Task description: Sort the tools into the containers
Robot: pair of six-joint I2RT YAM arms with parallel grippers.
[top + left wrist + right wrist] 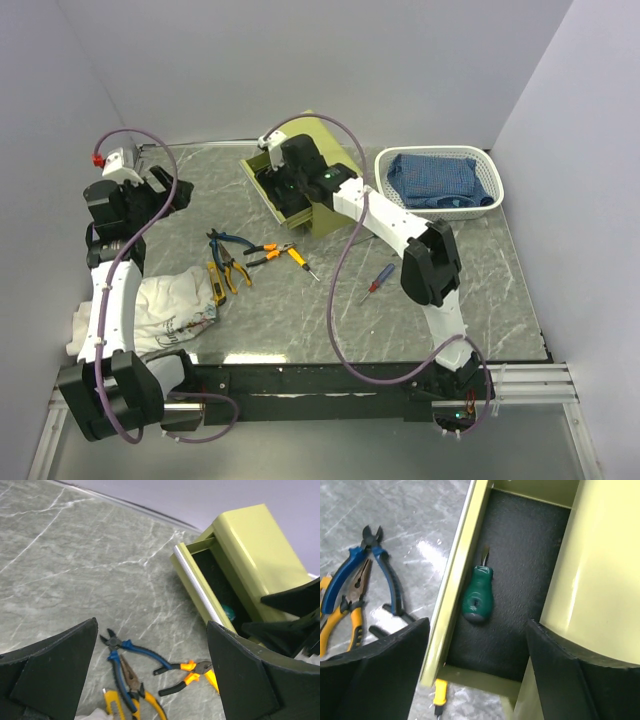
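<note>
— Cloth [170,305] nearest, white, crumpled at the left front of the counter [450,300]. Past it?
— A yellow knife [215,283] just beside the cloth. Then yellow pliers [132,680], their nose lying between the handles of blue pliers [142,651].
— To their right?
— Orange pliers [185,672], with a yellow screwdriver [297,258] just beside them. A red-blue screwdriver [380,278] lies alone, well apart to the right.
— The left tool?
— The left tool [151,625] hangs over the counter's left side, fingers spread wide, nothing between them.
— The right one?
— The right tool [477,624] is over the pulled-out drawer [520,545] of the cabinet [260,545], likewise released and empty.
— Anything in the drawer?
— A green screwdriver [478,600] lies flat on the dark floor, against the front wall, blade pointing away from the wrist camera.
— Farthest back?
— A white basket [440,213] at the right rear, near the cabinet, holding blue fabric [435,178].
</note>
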